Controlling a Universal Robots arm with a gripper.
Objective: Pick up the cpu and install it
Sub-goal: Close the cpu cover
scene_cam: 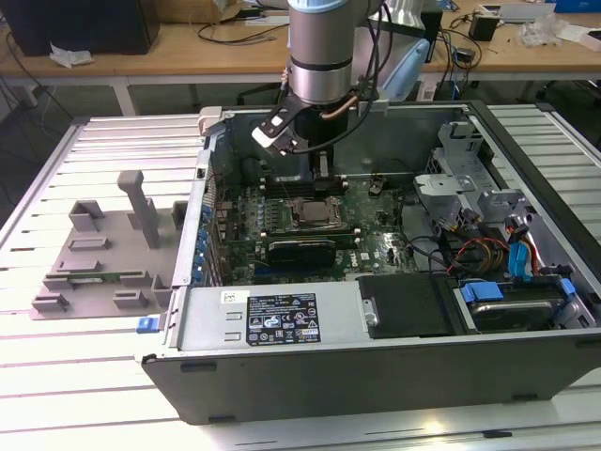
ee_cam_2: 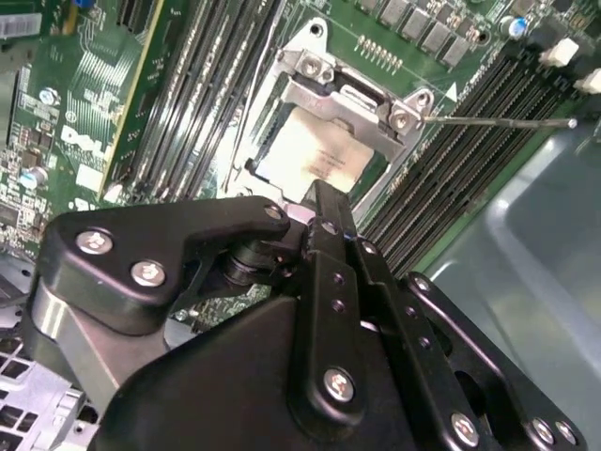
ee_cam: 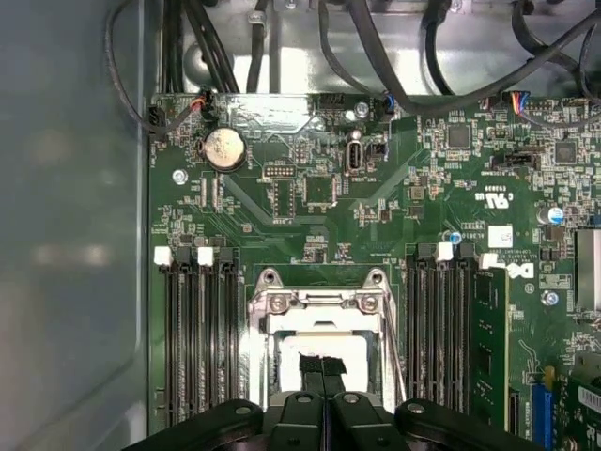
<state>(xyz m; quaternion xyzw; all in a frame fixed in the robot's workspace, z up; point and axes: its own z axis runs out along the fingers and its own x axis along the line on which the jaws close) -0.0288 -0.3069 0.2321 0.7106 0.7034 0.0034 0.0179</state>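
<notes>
The cpu (ee_cam: 319, 344) lies flat in the socket (ee_cam: 319, 303), mid-motherboard (ee_cam: 310, 188), so placing looks done or nearly so. The gripper (ee_cam: 324, 365) hangs just over its plate, fingers together, clasping nothing. I judge any further move calls for a straight rise, clear of the socket. The case (scene_cam: 282, 366) sits mid-counter (scene_cam: 75, 395). A grey tray (scene_cam: 94, 254) lies near the counter's edge on the exterior view's left. Cluttered desks (scene_cam: 169, 42) stand behind.

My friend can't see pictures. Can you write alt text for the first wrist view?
The closed black gripper hangs over the silvery cpu, which lies in the metal socket frame on a green motherboard. Dark memory slots run on both sides of it, and a round coin battery sits farther off.
</notes>
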